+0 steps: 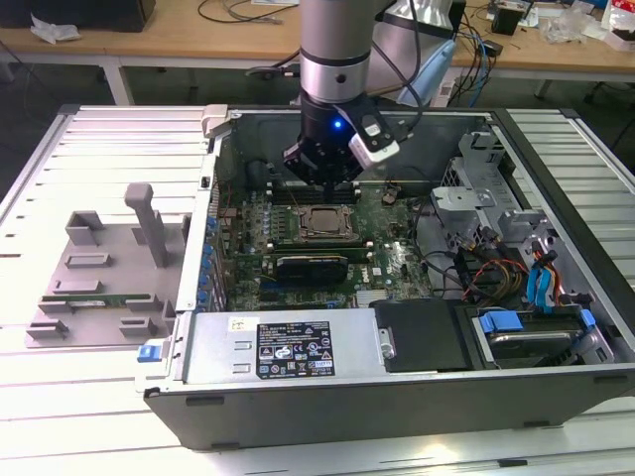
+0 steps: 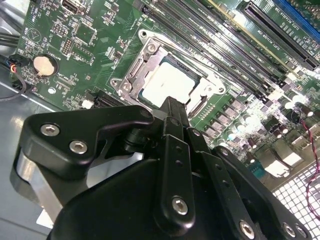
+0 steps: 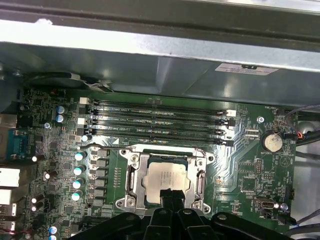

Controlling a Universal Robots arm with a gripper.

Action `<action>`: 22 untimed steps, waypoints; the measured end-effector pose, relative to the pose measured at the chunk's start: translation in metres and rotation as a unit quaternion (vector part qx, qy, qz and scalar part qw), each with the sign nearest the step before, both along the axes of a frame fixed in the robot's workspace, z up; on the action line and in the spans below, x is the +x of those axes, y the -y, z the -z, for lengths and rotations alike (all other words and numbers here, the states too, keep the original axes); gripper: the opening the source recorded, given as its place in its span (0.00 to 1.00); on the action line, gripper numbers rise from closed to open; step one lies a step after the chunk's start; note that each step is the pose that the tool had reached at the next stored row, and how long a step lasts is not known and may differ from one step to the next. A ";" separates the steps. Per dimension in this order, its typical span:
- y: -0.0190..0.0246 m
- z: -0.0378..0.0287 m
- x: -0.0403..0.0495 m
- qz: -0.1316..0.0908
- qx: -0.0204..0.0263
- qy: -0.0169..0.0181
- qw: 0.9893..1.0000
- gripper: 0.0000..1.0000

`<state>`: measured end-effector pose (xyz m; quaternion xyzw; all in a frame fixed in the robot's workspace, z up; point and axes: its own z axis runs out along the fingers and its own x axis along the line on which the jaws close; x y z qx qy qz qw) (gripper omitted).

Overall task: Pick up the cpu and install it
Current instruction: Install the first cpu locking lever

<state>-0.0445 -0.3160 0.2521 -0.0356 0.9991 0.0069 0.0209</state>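
Cpu (image 1: 322, 222) lies flat in the socket (image 1: 319, 241) on the motherboard (image 1: 397, 263), inside the open case (image 1: 397, 397). In the exterior view the hand (image 1: 323, 180) hovers just above it, toward 12 o'clock. In both wrist views its fingers (image 2: 172, 107) (image 3: 172, 194) are pressed together, gripping nothing, just over the cpu's edge.

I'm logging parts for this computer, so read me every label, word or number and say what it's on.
Nothing can be quoted.
Black sticker on the silver box: print too small to read.
White sticker on the case wall: blurred.
Motherboard lettering: too small to read.
The cpu lid: washed out, no marking legible.
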 end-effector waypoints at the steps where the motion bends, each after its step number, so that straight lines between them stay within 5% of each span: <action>1: 0.0000 0.0000 -0.0010 0.000 0.000 0.000 1.000 0.11; 22: 0.0000 0.0000 -0.0273 0.000 0.000 0.000 1.000 0.11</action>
